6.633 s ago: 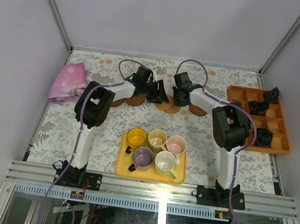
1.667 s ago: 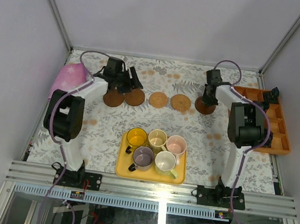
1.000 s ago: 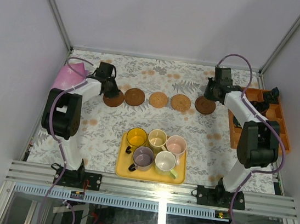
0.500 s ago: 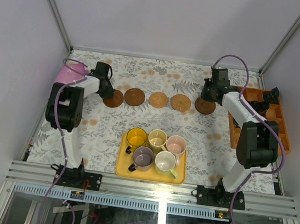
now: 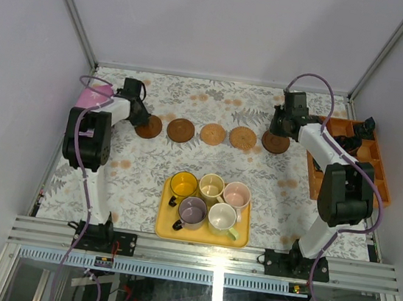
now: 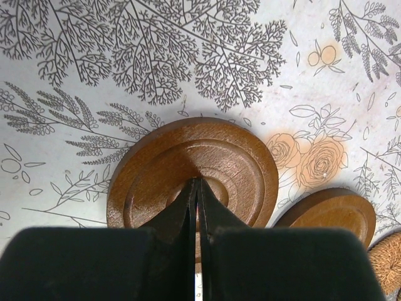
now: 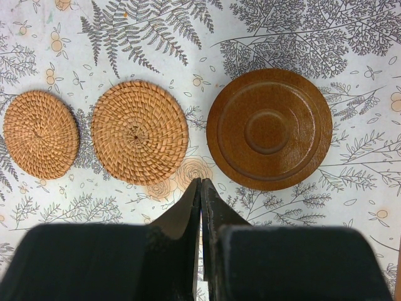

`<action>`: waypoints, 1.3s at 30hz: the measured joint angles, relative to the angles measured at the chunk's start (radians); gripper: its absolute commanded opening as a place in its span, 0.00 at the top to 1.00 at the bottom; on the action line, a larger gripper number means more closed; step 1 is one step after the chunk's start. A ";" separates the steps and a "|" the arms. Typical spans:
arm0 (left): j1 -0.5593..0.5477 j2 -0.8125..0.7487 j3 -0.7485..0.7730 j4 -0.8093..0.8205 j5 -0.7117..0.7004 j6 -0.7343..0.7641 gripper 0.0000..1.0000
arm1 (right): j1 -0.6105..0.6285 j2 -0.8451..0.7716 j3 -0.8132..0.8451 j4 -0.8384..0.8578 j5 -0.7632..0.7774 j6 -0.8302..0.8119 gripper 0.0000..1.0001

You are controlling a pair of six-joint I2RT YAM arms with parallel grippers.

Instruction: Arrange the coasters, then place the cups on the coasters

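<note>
coasters (image 5: 212, 133): five flat in a row, two woven between brown ones
cups (image 5: 211, 188): five upright, bunched together

Top external looks down from above and behind the arm bases (image 5: 101, 237), taking in the whole floral table (image 5: 223, 101); left wrist hangs close over the leftmost dark brown coaster (image 6: 238, 163); right wrist, higher, faces straight down on the rightmost dark brown coaster (image 7: 269, 128) and two tan woven coasters (image 7: 139, 132); both patches also show in the overhead view.

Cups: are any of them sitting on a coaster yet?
No, all five cups stand on the yellow tray, while the coasters lie bare in a row farther back.
</note>
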 measured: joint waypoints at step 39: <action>-0.014 -0.180 -0.055 0.023 0.253 0.024 0.53 | 0.000 -0.061 -0.037 0.001 0.008 -0.014 0.39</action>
